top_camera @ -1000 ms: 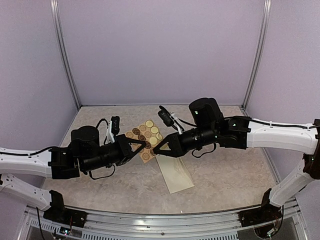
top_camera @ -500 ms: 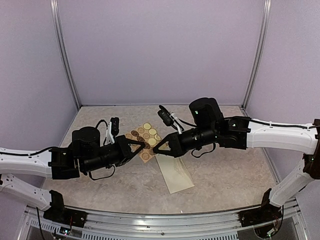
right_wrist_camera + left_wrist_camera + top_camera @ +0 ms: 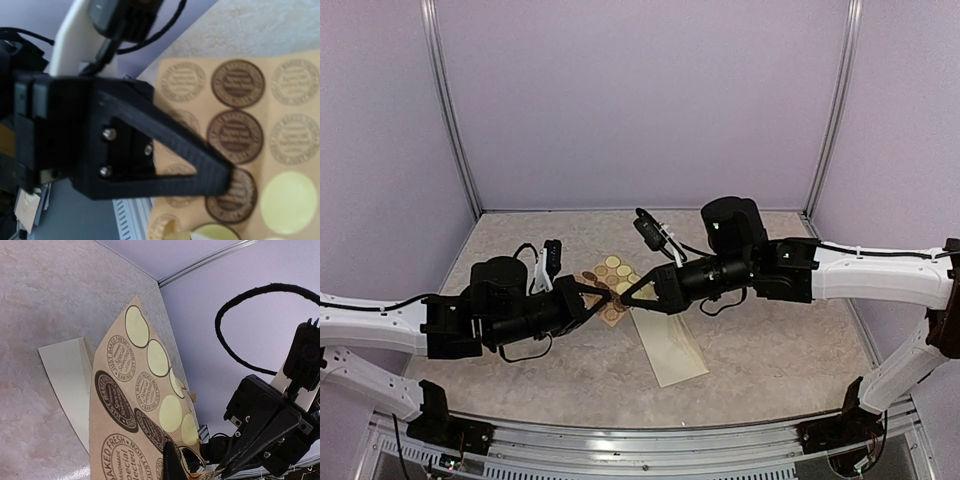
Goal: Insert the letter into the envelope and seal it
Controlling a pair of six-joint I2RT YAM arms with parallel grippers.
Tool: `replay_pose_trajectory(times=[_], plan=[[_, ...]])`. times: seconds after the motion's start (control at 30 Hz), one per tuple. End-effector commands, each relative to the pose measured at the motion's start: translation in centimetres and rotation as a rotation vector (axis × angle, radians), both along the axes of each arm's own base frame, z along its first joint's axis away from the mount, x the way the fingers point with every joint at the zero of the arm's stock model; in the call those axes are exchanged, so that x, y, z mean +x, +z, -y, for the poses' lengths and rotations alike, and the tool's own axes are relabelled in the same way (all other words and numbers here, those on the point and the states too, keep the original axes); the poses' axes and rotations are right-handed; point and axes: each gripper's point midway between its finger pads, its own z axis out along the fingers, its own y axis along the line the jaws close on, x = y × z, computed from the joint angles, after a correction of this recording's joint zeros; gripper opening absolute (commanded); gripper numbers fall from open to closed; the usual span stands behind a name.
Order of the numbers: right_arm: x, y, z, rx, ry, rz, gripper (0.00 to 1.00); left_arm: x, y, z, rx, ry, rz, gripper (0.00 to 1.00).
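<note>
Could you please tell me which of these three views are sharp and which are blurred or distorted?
Top external: evenly lit, sharp, only faint shadows, though the wall posts lean and curve slightly. Left wrist: sticker sheet crisp, print legible. Right wrist: soft throughout, the sheet's print unreadable.

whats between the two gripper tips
The tan sticker sheet: the left gripper and right gripper tips meet on it, shown in the top and left wrist views.
</note>
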Motion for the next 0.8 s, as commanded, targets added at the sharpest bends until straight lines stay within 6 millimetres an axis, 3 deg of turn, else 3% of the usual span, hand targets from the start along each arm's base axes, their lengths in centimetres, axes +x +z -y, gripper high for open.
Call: replay_pose_trajectory(times=[0.0,0.3,0.43,0.53,0.67,0.77], plan=[[-0.8,2.0,0.0,0.071,0.03,0.018,0.0,0.2,-0.9,-0.1,0.044,0.009,-0.005,0.0],[-0.5,1.5,0.0,0.051,0.013,0.012,0.0,0.2,-0.8,0.0,0.045,0.005,0.001,0.0],[0.6,0.3,0.7,-0.022,-0.053,0.029,0.01,-0.1,-0.4,0.0,0.013,-0.009,0.016,0.0],[1.2,-1.0,1.1,-0.096,-0.089,0.031,0.19,-0.2,0.0,-0.2,-0.003,-0.009,0.02,0.0],[1.4,-2.4,1.2,-0.157,-0.093,0.025,0.33,-0.2,0.5,-0.4,-0.017,-0.006,0.022,0.0],[1.3,-2.1,1.0,-0.153,-0.095,0.035,0.42,-0.1,0.4,-0.5,-0.01,0.003,0.013,0.0]])
